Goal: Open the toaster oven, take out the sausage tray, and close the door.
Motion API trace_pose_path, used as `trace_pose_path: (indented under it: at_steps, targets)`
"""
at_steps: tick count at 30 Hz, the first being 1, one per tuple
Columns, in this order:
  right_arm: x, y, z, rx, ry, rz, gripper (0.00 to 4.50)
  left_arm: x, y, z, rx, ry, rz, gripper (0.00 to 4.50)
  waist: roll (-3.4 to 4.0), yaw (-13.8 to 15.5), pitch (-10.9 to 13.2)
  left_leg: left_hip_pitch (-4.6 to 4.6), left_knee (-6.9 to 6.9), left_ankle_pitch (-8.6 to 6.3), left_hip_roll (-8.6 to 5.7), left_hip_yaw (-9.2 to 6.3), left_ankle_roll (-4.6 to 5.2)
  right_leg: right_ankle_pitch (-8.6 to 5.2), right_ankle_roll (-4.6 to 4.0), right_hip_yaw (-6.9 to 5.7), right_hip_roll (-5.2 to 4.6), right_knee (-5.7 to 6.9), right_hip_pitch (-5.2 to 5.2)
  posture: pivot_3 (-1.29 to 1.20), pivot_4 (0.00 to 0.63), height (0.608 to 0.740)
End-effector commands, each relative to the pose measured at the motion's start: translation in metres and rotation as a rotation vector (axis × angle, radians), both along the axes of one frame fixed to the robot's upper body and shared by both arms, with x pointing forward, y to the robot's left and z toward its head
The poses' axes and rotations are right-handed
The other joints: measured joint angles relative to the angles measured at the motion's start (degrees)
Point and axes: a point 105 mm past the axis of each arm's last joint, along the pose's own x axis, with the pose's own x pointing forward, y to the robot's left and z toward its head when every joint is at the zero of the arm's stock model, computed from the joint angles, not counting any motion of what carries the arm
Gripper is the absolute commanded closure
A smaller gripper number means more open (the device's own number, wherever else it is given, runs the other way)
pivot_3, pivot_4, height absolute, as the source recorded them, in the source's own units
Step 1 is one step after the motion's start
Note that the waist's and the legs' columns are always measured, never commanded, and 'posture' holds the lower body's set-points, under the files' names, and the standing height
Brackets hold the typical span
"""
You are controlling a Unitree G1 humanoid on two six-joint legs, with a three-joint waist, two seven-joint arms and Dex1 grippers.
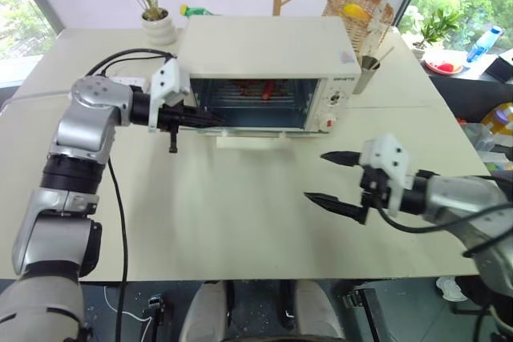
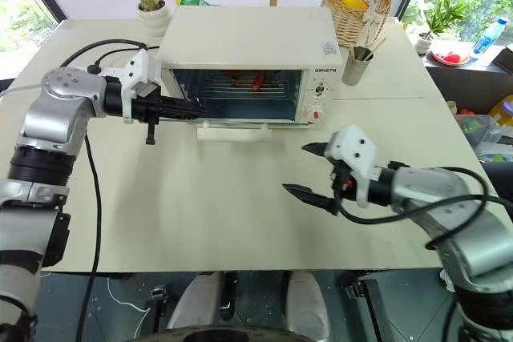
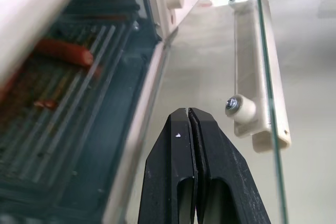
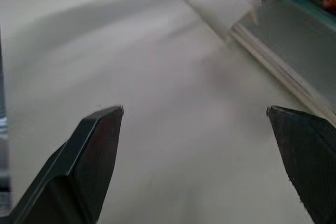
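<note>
The toaster oven [image 1: 264, 70] sits on the surface [image 1: 240, 214], its door [image 1: 250, 140] partly folded down. The sausage tray [image 3: 58, 93] remains inside. The left gripper [image 1: 215, 118], fingers pressed together, points into the opening; the right gripper [image 1: 325, 175] hovers spread wide.

The sausage tray [image 1: 255, 94] inside the toaster oven [image 1: 264, 54] is seen only through the open front, dim behind the rack wires; its outline cannot be traced, and the number of sausages cannot be confirmed. In the left wrist view one sausage [image 3: 63, 52] is made out, the rest being blurred and cut off by the picture's edge. The door [image 3: 210, 61], only partly lowered, is nearly invisible as clear glass; chiefly its handle [image 1: 248, 141] is discerned. The lettering on the oven's control panel is too small to be read. The contents of the basket [image 2: 353, 2] at the table's far right corner include what looks like a yellow fruit.
</note>
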Motion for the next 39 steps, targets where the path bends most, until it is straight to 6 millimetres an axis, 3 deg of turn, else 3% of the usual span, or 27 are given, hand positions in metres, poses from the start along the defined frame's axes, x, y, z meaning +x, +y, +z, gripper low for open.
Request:
trace_pose_path:
  at_steps: [1, 12, 16, 19, 21, 24, 27, 32, 39]
  targets:
    - [-0.011, -0.003, 0.024, 0.005, -0.066, 0.02, 0.0, -0.009, -0.003, -0.005, 0.001, 0.001, -0.02, 4.45, 0.0, -0.01, 0.0, 0.0, 0.01, 0.0, 0.02, 0.0, 0.0, 0.0, 0.0, 0.0, 0.0, 0.0, 0.0, 0.0, 0.15, 0.74]
    - [0.006, -0.006, 0.045, 0.03, -0.147, -0.047, 0.0, -0.028, -0.003, -0.069, 0.043, 0.066, 0.054, 4.45, -0.01, 0.45, -0.01, 0.04, 0.02, 0.0, 0.34, 0.03, 0.0, 0.02, -0.06, 0.01, 0.09, -0.13, 0.08, 0.0, 0.15, 0.74]
    - [0.013, 0.0, 0.046, 0.042, -0.168, -0.048, 0.0, -0.022, -0.004, -0.091, 0.039, 0.064, 0.132, 4.45, -0.01, 0.61, -0.01, 0.03, 0.03, -0.01, 0.35, 0.03, 0.0, 0.03, -0.07, 0.01, 0.1, -0.16, 0.09, 0.0, 0.15, 0.74]
    - [0.021, 0.005, 0.048, 0.058, -0.185, -0.055, 0.0, -0.017, -0.004, -0.094, 0.007, 0.059, 0.175, 4.45, -0.02, 0.5, -0.03, 0.04, 0.06, -0.01, 0.34, 0.02, 0.0, 0.03, -0.08, 0.02, 0.09, -0.17, 0.13, 0.0, 0.15, 0.74]
    - [0.026, 0.008, 0.048, 0.059, -0.196, -0.061, 0.0, -0.016, -0.004, -0.089, -0.034, 0.071, 0.198, 4.45, -0.02, 0.45, -0.03, 0.06, 0.06, -0.01, 0.35, 0.02, 0.0, 0.04, -0.09, 0.01, 0.1, -0.17, 0.14, 0.0, 0.15, 0.74]
    - [0.037, 0.011, 0.048, 0.049, -0.225, -0.081, 0.0, -0.015, 0.0, -0.066, -0.142, 0.123, 0.231, 4.45, -0.02, 0.34, -0.03, 0.06, 0.05, -0.01, 0.41, 0.02, 0.0, 0.04, -0.09, 0.01, 0.18, -0.16, 0.12, 0.0, 0.15, 0.74]
    - [0.06, 0.027, 0.043, -0.01, -0.303, -0.093, 0.0, -0.029, 0.018, -0.019, -0.321, 0.231, 0.235, 4.45, -0.07, -0.48, 0.0, 0.02, 0.05, -0.01, 0.45, 0.01, 0.01, 0.08, -0.14, 0.02, 0.26, -0.15, 0.04, 0.0, 0.15, 0.74]
    - [0.087, 0.055, 0.03, -0.115, -0.411, -0.066, 0.0, -0.04, 0.041, 0.016, -0.45, 0.256, 0.326, 4.45, -0.05, -1.09, 0.0, 0.05, -0.06, -0.01, 0.56, -0.04, 0.0, 0.1, -0.2, 0.06, 0.42, -0.13, -0.05, 0.0, 0.15, 0.74]
    - [0.123, 0.097, 0.023, -0.193, -0.549, -0.048, 0.0, -0.06, 0.054, 0.013, -0.387, 0.168, 0.43, 4.45, -0.05, -1.12, 0.0, 0.03, -0.1, 0.0, 0.6, 0.0, 0.0, 0.19, -0.33, 0.16, 0.52, -0.1, -0.18, 0.0, 0.15, 0.74]
